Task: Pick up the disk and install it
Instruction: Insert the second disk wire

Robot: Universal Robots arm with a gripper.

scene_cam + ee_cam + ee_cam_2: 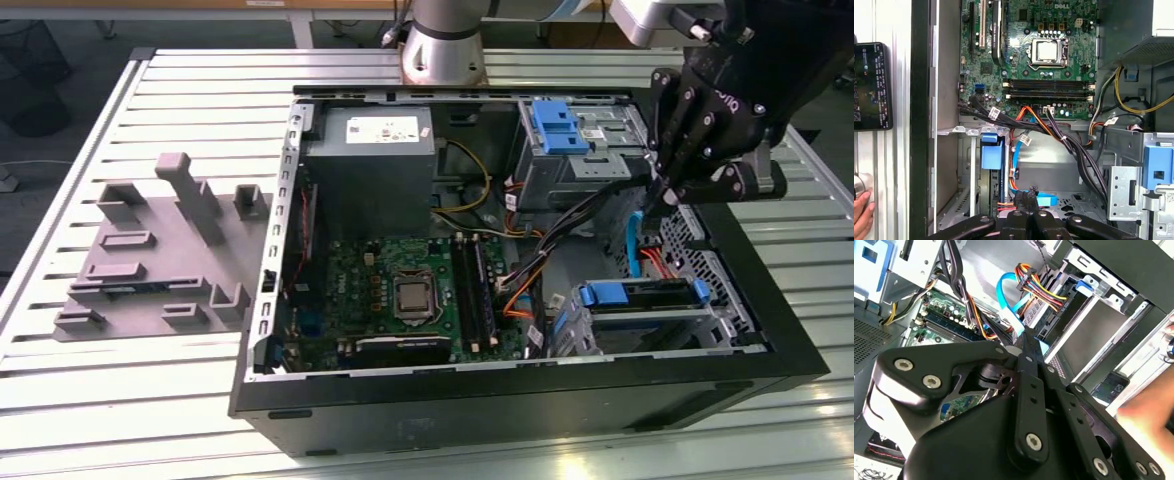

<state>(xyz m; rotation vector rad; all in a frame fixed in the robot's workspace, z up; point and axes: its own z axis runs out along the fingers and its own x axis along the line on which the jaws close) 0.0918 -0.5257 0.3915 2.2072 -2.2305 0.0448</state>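
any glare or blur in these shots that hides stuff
In the exterior view, glare whitens the slatted table along the near edge. In the second wrist view, a hand is a motion-blurred smear, and the gripper body looms dark. In the first wrist view, the motherboard is evenly lit.

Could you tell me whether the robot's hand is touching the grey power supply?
Apart: the exterior view shows the hand beside the drive cage, well clear of the power supply.

Motherboard [1019,75] carries white brand print; power supply sticker [380,128] print too small.
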